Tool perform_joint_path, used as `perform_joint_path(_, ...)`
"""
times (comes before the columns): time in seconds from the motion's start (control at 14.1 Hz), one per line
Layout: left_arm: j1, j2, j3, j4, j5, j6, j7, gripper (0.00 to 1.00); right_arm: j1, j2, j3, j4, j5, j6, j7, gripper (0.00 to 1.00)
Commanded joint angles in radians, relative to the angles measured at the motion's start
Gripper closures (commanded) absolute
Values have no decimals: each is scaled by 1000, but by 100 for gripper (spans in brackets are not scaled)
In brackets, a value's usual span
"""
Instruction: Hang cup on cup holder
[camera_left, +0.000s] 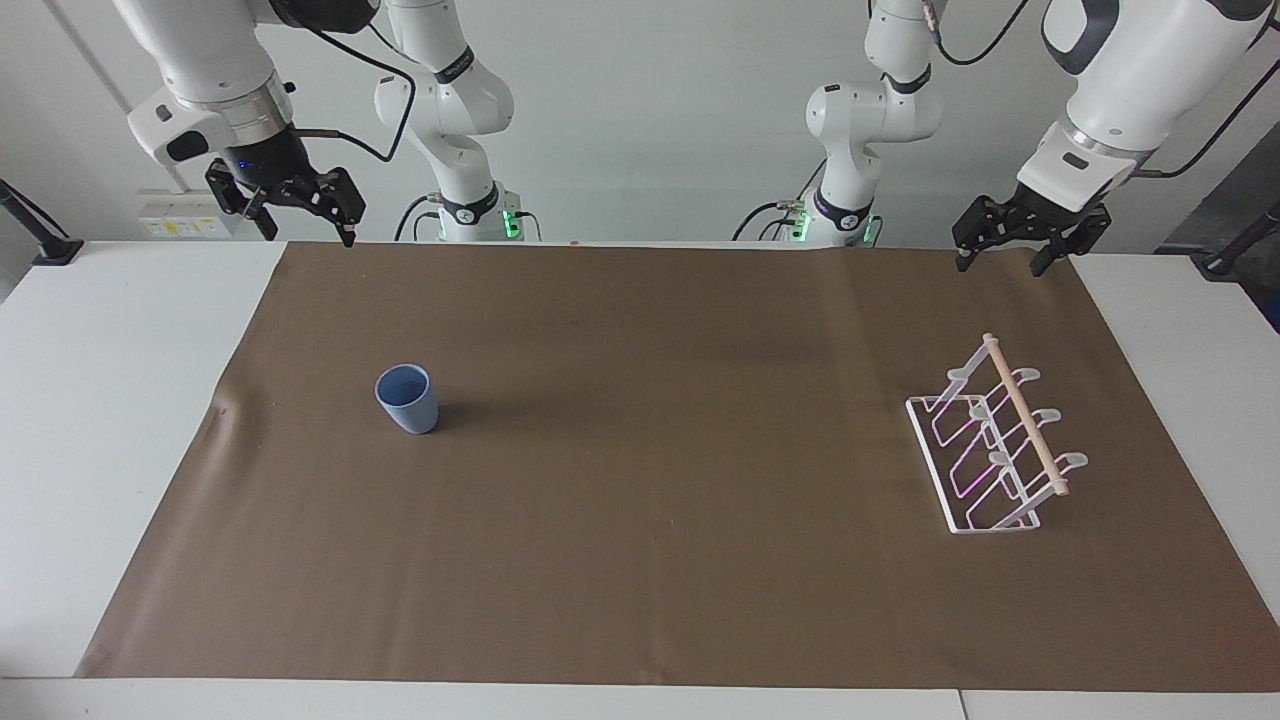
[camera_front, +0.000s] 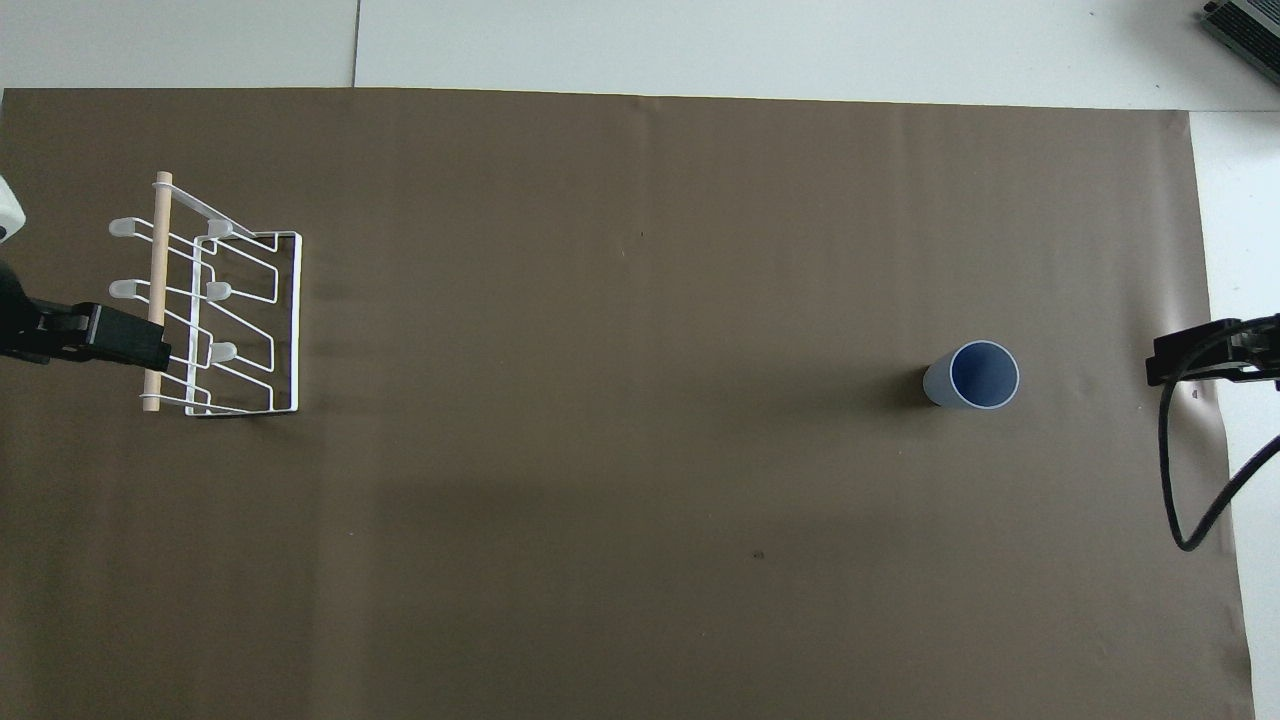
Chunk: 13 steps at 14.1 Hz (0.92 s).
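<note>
Cup (camera_left: 407, 399) stands upright alone on the brown mat (camera_left: 640, 560), open room all round. Rack (camera_left: 995, 440) well apart toward the left arm's end; wide bare counter (camera_left: 110, 400) between them.

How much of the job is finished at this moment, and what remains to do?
Nothing looks done yet. The cup stands upright on the brown mat, toward the right arm's end, apart from the cup holder at the left arm's end, whose prongs are bare. Nothing is in hand: the right pincer and left pincer both hang open and raised at the robots' edge of the mat. Left: grasp the cup, carry it, hang it.
</note>
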Motion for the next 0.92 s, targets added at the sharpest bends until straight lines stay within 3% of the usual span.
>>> perform_joint_path(0.0, -1, -22, -2, -25, 19, 11, 9, 0, -3, -25, 7, -32, -4, 19, 9, 0)
perform_joint_path(0.85, 10, -22, 1, -25, 19, 3, 4, 0, -6, -60, 7, -103, 3, 36, 11, 0)
